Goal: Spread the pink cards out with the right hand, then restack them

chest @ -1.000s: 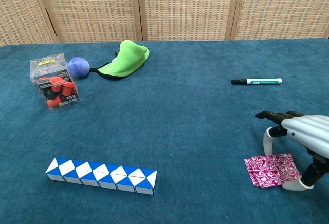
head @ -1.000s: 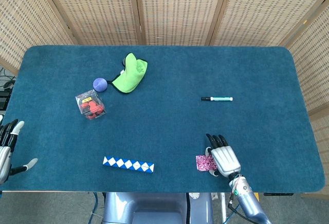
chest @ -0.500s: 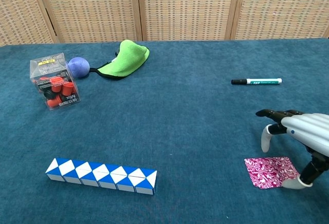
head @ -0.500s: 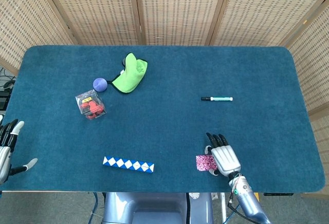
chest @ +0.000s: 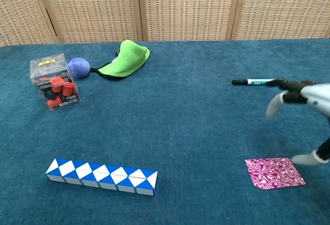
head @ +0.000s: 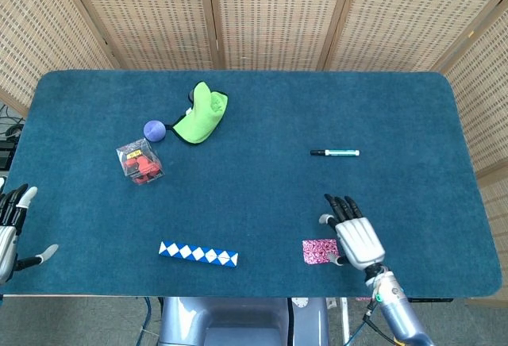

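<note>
The right hand point(chest: 309, 101) hovers with fingers apart, holding nothing, above the stack of pink patterned cards point(chest: 275, 172), which lies flat on the blue felt desk point(head: 262, 195) at its five o'clock edge.

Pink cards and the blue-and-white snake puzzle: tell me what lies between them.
Nothing. In the chest view only bare blue table runs from the snake puzzle to the pink cards.
</note>
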